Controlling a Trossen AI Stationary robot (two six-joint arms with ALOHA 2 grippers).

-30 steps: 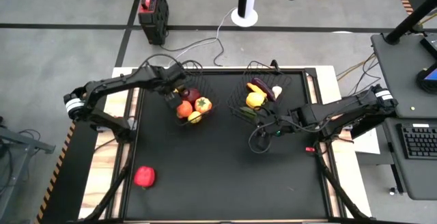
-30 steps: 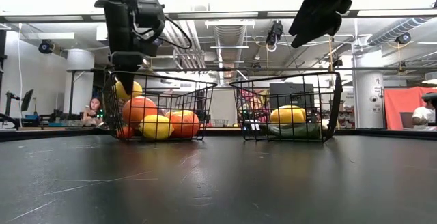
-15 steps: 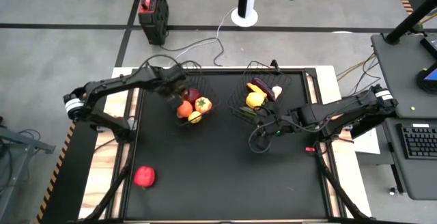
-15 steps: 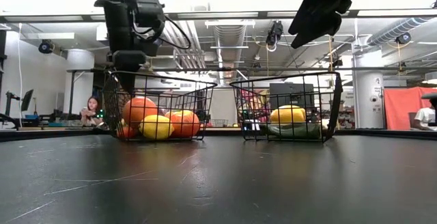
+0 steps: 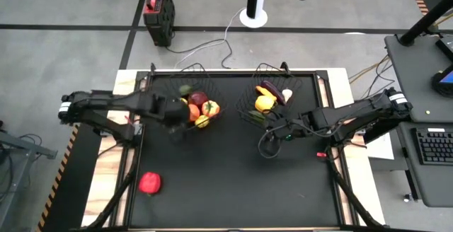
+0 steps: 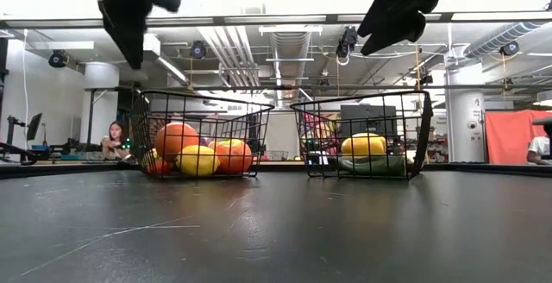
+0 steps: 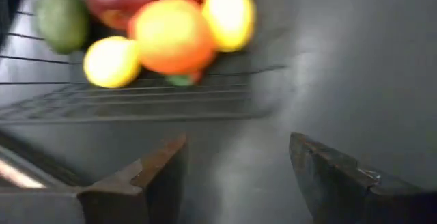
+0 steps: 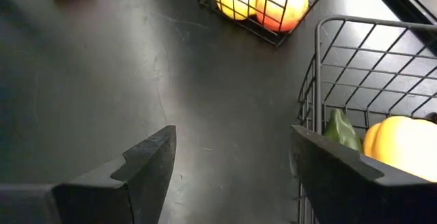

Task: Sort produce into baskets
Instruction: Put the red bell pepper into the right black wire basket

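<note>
Moved: left gripper [image 5: 175,116] has left its basket [image 5: 185,76] (now beside it), jaws open, empty.
Right gripper [image 5: 267,131]: open, near other basket [image 5: 311,85].
Loose: red fruit [image 5: 149,182].

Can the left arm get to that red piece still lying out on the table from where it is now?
Probably yes. The red piece lies alone on the table's left near side, and the left gripper is open and empty beside the left basket.

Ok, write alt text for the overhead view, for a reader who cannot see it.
Two black wire baskets of toy produce sit side by side at the far end of a black table. One red piece lies alone near the front left corner. The left end effector and right end effector, both open and empty, hover beside the baskets.
</note>
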